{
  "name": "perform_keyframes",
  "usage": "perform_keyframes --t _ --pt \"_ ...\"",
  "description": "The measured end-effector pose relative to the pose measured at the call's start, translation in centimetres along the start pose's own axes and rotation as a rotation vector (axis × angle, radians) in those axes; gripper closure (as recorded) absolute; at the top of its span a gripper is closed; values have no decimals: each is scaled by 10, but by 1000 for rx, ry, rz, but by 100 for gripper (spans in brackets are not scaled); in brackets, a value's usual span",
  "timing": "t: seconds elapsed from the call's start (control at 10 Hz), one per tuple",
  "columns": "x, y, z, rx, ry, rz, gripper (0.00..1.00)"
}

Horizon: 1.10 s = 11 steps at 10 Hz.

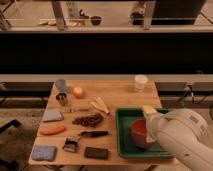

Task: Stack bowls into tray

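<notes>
Tabletop scene with one arm at the lower right of the frame. A wooden table is shown in the centre, with a green tray at its lower right. One red-orange bowl is seen inside the tray, towards its right half, partly covered by the white arm. The gripper is placed at the arm's left end, just over the bowl's right side, and is largely hidden by the arm. Its fingers are spread wide, released; contact with the bowl cannot be told.

Left of the tray, bananas, a dark cluster, a carrot, a grey pad, a blue pad and a black block are laid out. A white cup is set at the table's upper right, and an apple at its upper left.
</notes>
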State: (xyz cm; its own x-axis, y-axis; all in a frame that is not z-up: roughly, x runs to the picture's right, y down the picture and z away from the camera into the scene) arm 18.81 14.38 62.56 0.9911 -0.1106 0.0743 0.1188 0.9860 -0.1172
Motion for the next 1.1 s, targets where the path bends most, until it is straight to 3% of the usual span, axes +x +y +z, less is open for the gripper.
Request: perform_keyframes --t 0.3,1.1 --pt "2 3 2 -13 -6 4 20" --pt "3 -8 -5 5 -21 15 20"
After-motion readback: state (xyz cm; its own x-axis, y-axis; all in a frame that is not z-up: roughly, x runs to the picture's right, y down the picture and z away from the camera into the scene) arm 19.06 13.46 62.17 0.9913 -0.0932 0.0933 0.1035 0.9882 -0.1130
